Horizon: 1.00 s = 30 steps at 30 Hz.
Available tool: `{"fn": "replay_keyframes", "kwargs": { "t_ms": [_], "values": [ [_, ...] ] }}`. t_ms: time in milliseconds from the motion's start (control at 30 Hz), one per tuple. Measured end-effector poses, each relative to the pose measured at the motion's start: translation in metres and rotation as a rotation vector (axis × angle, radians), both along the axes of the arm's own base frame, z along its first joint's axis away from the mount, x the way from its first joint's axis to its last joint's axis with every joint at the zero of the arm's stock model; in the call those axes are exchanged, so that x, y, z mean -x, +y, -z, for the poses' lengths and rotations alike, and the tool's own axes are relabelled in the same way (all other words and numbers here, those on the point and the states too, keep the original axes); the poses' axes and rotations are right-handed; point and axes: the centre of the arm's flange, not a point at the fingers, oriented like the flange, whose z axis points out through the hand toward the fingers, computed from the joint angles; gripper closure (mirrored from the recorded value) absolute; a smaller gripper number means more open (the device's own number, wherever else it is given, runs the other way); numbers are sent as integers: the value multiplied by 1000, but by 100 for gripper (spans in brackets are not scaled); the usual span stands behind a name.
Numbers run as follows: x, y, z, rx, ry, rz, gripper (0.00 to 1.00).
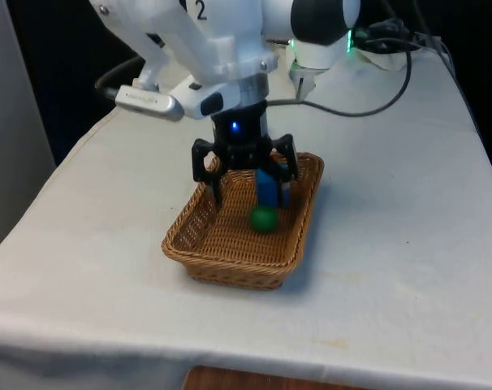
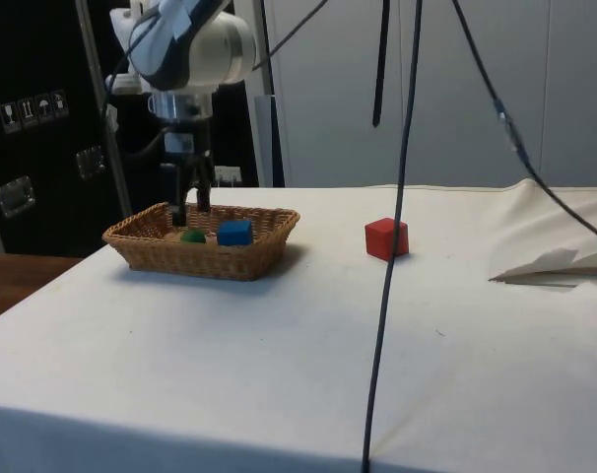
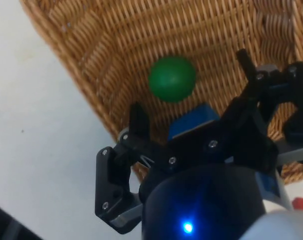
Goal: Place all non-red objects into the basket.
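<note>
Now your fingers stand wide and hold nothing above the basket; the green ball and blue block rest just under them, so both non-red pieces seem placed

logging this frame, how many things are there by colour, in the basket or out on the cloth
green: 1, the ball in the basket
blue: 1, the block in the basket
red: 1, the cube out on the white cloth
brown wicker: 1, the basket itself
total: 4
</note>
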Motion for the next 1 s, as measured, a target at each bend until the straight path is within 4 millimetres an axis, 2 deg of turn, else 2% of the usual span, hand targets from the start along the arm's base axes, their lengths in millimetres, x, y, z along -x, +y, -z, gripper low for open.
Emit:
{"fn": "replay_keyframes", "kwargs": {
  "t_ms": [67, 333, 533, 1000],
  "values": [
    [3, 0, -13, -14, 1, 6, 0],
    [19, 4, -43, -39, -3, 15, 0],
    [33, 16, -67, -47, 1, 11, 0],
    [42, 40, -100, -52, 30, -25, 0]
  ]
}}
